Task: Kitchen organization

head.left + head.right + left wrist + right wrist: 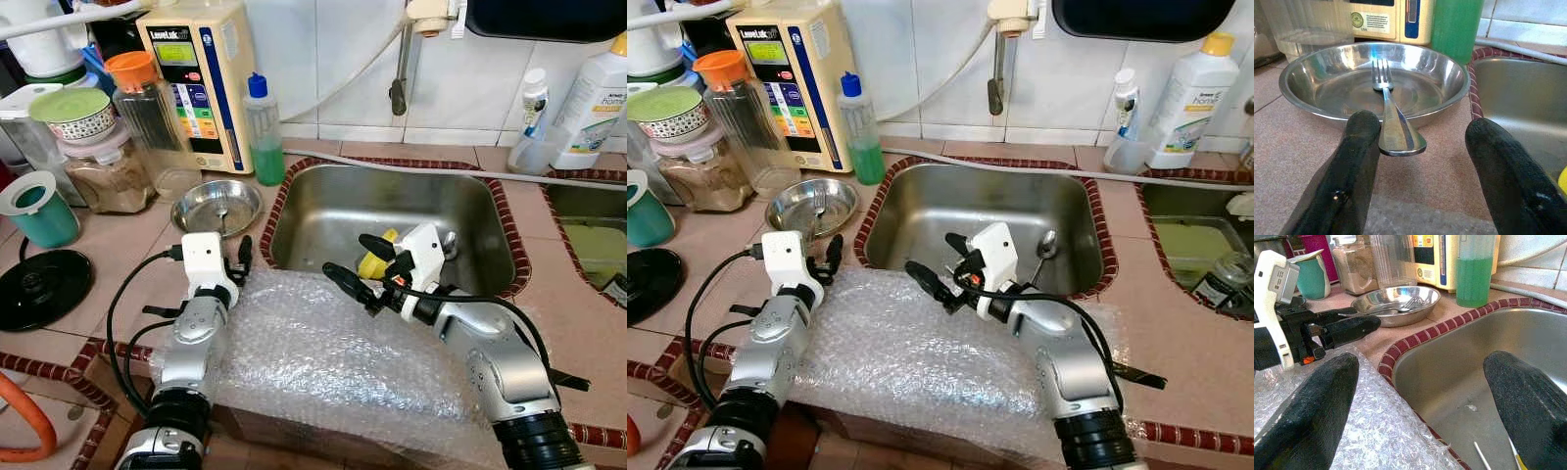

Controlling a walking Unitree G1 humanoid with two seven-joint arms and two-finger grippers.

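A steel bowl [216,206] sits on the tiled counter left of the sink [392,174]. A fork [1391,112] lies in it, its handle sticking out over the near rim. My left gripper [240,259] is open just in front of the bowl, and the fork's handle end lies close to one finger [1359,147]. My right gripper [358,266] is open over the sink's front edge, above a sheet of bubble wrap [323,352]. A yellow object [377,262] lies in the sink behind its fingers. A spoon [1046,245] rests on the sink floor.
A green soap bottle [265,132], a beige water machine [196,78] and jars [108,166] line the back left. A teal cup [39,206] and a black lid [39,284] sit far left. White bottles [593,98] stand at the back right, with a second basin [588,245] below them.
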